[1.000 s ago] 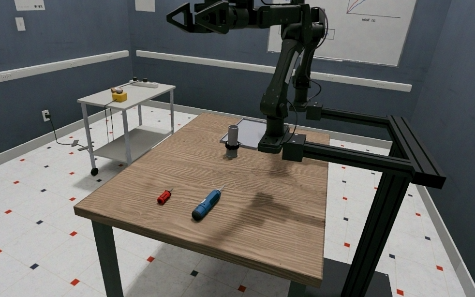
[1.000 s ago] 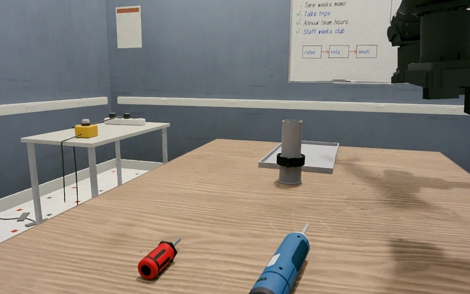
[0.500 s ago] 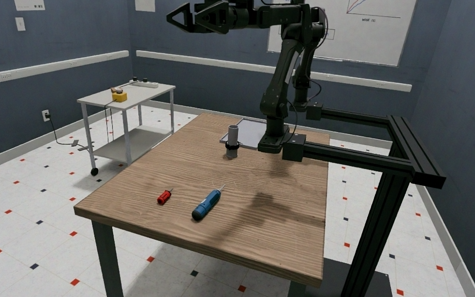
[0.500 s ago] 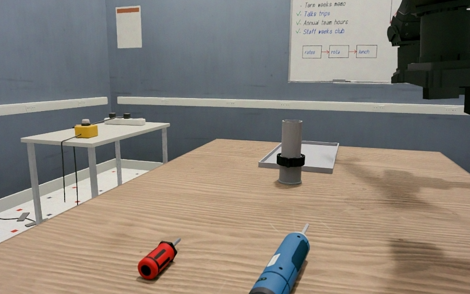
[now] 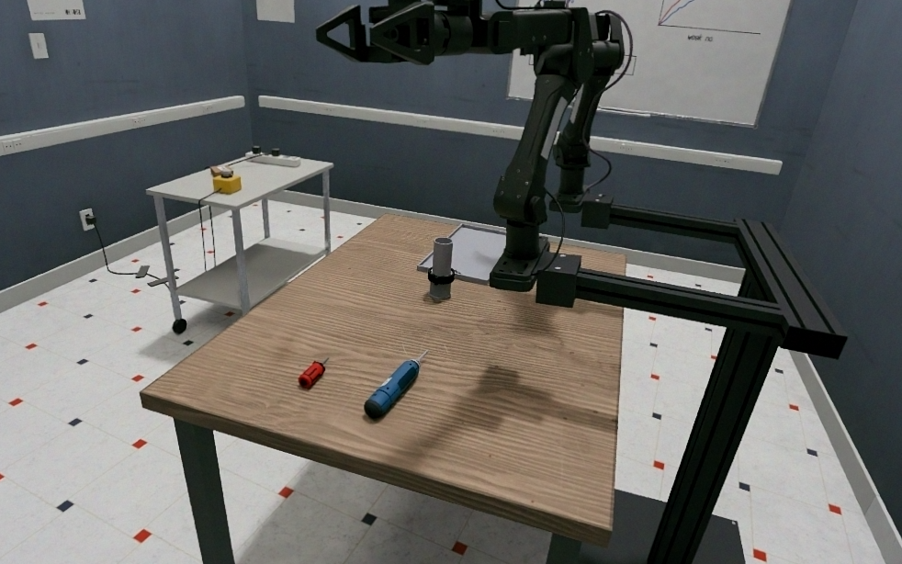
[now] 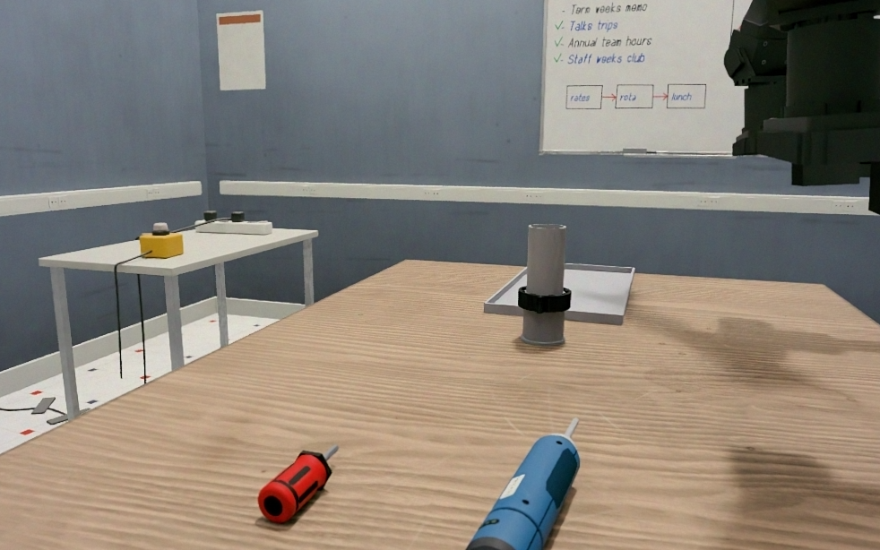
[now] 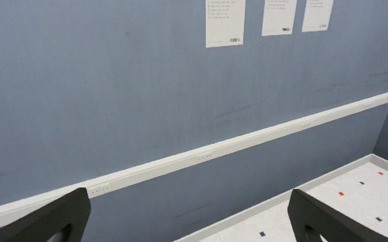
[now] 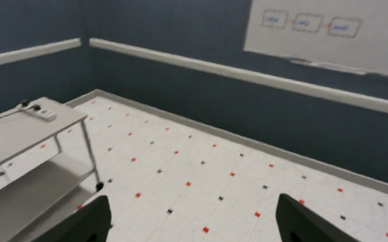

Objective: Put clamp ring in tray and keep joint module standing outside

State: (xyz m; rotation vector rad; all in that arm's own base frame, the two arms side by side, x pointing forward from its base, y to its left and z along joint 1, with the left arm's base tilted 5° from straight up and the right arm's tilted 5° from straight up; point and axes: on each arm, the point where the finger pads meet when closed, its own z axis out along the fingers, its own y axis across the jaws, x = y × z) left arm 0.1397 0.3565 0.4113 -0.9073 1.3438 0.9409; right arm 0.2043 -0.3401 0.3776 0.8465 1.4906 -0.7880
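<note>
The grey joint module (image 5: 440,291) (image 6: 543,329) stands upright on the table, outside the tray. The grey link tube (image 5: 443,253) (image 6: 546,259) rises upright from it. The black clamp ring (image 5: 440,278) (image 6: 544,301) sits around them at about mid-height. The light grey tray (image 5: 476,252) (image 6: 597,293) lies just behind the module, with no object visible in it. My left gripper (image 5: 344,33) (image 7: 189,198) is open and empty, high above the table and away from the module. My right gripper (image 8: 193,204) is open and empty, pointing out over the floor; it is not distinguishable in the top and exterior views.
A red screwdriver (image 5: 310,375) (image 6: 293,488) and a blue power screwdriver (image 5: 391,389) (image 6: 536,477) lie on the table, well in front of the module. A black frame (image 5: 665,298) carries both arms along one side. A white cart (image 5: 188,186) (image 6: 88,256) (image 8: 18,132) stands apart from the table.
</note>
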